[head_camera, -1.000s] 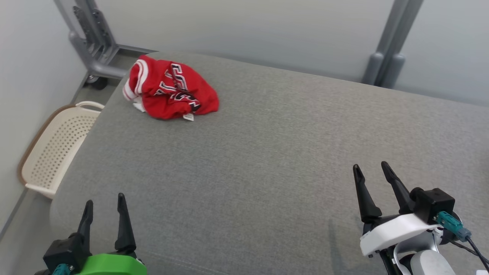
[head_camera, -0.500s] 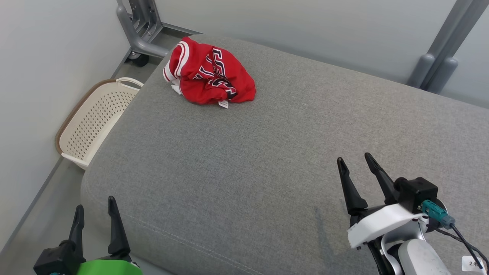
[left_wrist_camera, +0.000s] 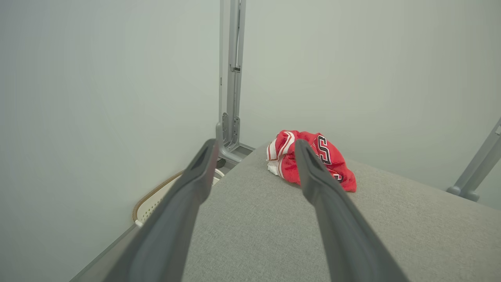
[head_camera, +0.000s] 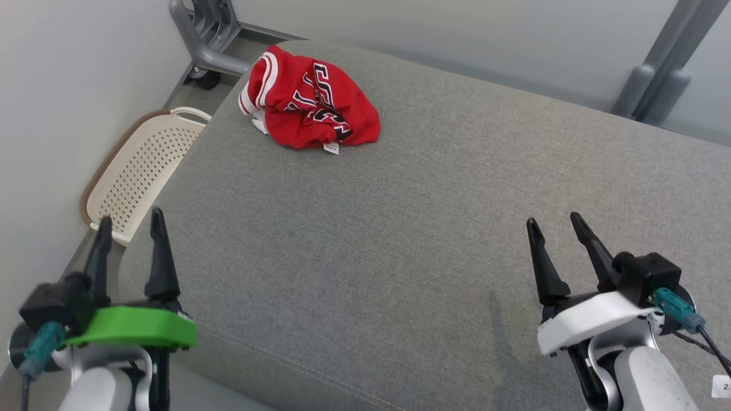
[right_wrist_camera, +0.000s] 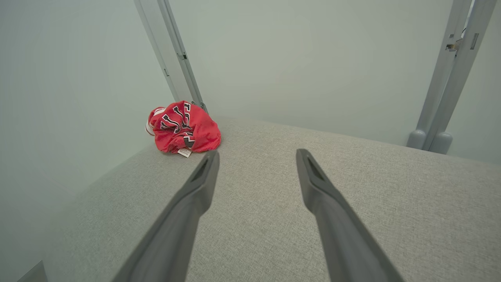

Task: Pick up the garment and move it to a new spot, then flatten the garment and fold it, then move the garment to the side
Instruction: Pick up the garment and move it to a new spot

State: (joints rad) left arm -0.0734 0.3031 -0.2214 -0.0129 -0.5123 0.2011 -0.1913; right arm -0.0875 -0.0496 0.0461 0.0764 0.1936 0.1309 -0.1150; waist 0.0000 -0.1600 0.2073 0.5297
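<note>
Garment (head_camera: 311,103) lies crumpled; left end effector (head_camera: 130,216) and right end effector (head_camera: 553,218) gape empty.

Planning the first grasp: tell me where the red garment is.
Head view: the red garment lies crumpled near the far left corner of the grey cushion, well ahead of the left gripper, with the cream basket on the floor left of the cushion.

Head view looks down on the grey cushion (head_camera: 400,228); wrist views skim low — all share the far garment (head_camera: 311,103).
</note>
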